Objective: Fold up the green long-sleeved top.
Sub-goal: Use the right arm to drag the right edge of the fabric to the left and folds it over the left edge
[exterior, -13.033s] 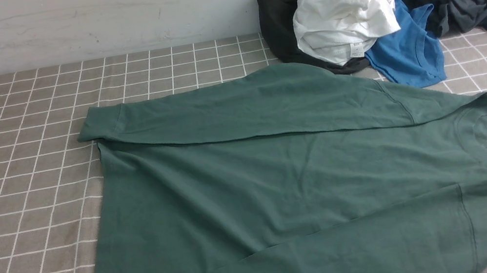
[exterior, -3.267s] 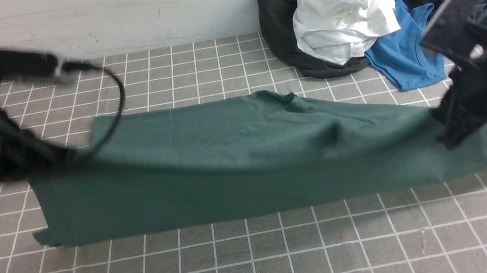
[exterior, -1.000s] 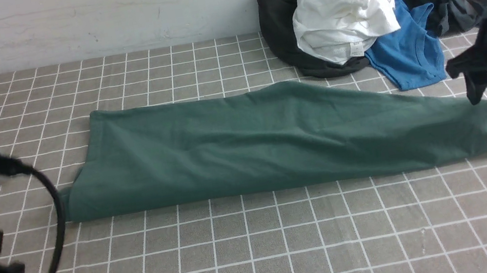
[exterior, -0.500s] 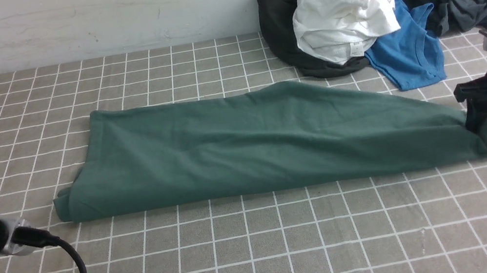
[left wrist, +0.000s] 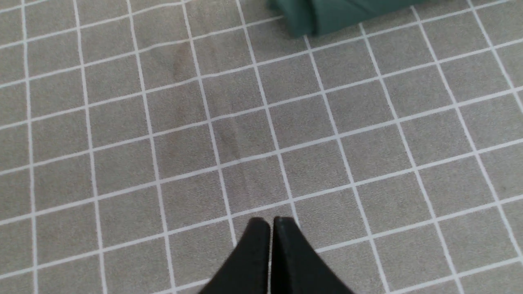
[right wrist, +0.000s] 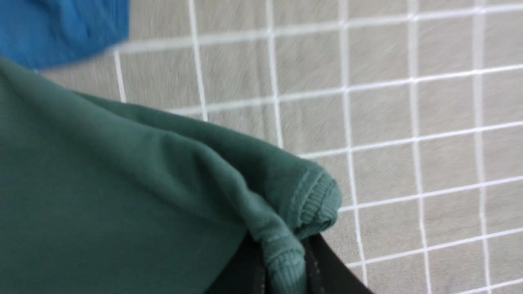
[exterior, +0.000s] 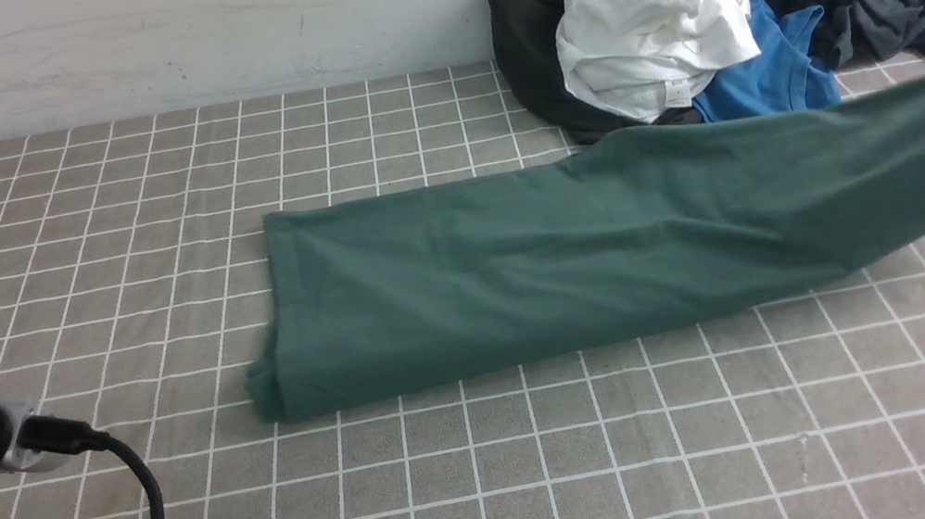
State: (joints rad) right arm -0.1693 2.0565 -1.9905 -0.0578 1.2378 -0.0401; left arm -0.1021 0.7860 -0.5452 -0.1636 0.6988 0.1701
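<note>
Top (exterior: 575,259) in a long folded strip mid-table, right end held off the surface.
I noted the right gripper (right wrist: 284,269) pinching the ribbed edge (right wrist: 314,200), I judged to carry that end over for the next fold. Left gripper (left wrist: 271,228) was closed and empty, parked clear above the checked cloth (exterior: 554,470). White wall (exterior: 153,39) behind, spare clothes (exterior: 651,40) heaped at the back.

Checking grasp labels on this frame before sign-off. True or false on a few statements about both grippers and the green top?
1. The right gripper pinches a ribbed edge of the green long-sleeved top. True.
2. The left gripper holds the top's other end. False: it is shut on nothing, over the bare checked tablecloth, apart from the top.
3. The top's right end is raised off the tablecloth. True.
4. The top lies spread flat with sleeves out. False: it is folded into a long strip.
</note>
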